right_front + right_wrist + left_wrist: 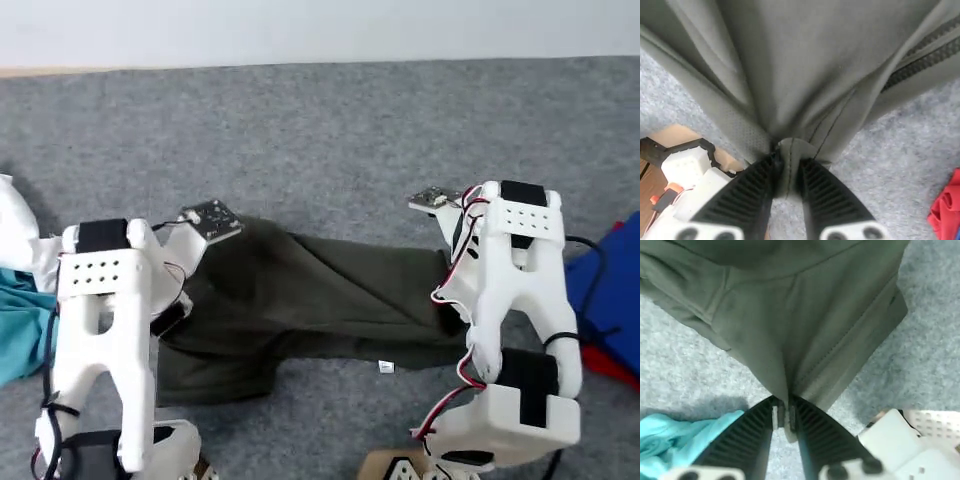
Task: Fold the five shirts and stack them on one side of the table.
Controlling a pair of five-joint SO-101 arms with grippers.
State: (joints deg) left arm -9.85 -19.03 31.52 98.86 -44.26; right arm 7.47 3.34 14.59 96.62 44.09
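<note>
While working over the grey desk, treat the olive shirt, stretched across the middle between the two arms, as one sheet to fold in half. Hold firm with the left tool, clamped on a pinched fold of hem beside the teal cloth, and with the right tool, clamped on a bunched edge on the red cloth's side. Raise both ends evenly, avoid twisting or slack, lay one edge over the other, and let go only after aligning the seams.
</note>
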